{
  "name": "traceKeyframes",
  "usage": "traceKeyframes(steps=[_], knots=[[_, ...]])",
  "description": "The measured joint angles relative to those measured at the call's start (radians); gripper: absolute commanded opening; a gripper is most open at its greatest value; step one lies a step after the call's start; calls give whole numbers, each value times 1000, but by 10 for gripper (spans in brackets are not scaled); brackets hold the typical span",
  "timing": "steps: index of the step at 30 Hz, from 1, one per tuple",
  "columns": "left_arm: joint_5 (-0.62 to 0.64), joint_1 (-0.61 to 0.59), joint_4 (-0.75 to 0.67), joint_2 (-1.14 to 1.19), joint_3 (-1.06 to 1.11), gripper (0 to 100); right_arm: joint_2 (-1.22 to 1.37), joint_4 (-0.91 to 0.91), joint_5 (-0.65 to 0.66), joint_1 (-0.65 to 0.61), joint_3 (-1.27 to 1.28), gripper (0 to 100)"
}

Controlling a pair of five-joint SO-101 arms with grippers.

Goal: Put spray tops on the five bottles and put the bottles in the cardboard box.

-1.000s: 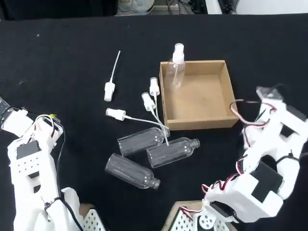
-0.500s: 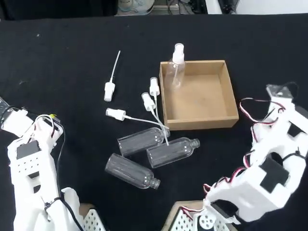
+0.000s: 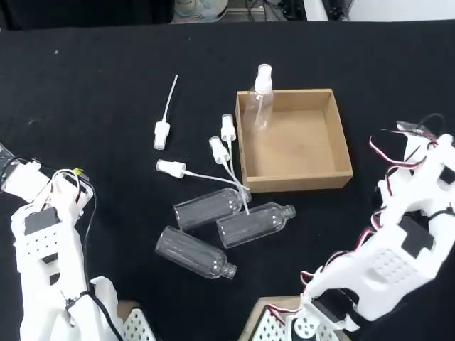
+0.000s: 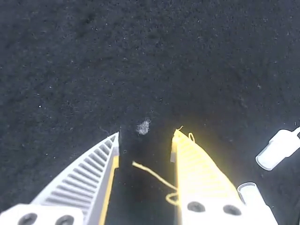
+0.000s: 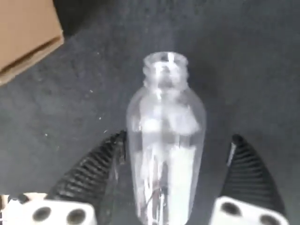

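L hand [image 4: 146,135] open, empty | R hand [image 5: 178,137] open astride uncapped bottle [image 5: 165,117]

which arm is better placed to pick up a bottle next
Right. Its open gripper straddles an uncapped bottle, one finger on each side, near the cardboard box. The left gripper is open over bare black cloth, with a spray top off to one side.

Black tablecloth [image 3: 106,57]; perhaps a lint speck [image 4: 143,126].
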Motion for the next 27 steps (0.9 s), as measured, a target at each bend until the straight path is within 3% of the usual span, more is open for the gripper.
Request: traceKeyframes(steps=[4, 11, 19, 27], knots=[[0, 0, 0, 0, 0, 181, 83, 3, 0, 0, -63, 278], [0, 0, 0, 0, 0, 181, 120, 68, -2, 0, -135, 14], [0, 0, 0, 0, 0, 181, 86, 83, -2, 0, -238, 10], [0, 0, 0, 0, 0, 181, -236, -74, -57, -32, -140, 11]])
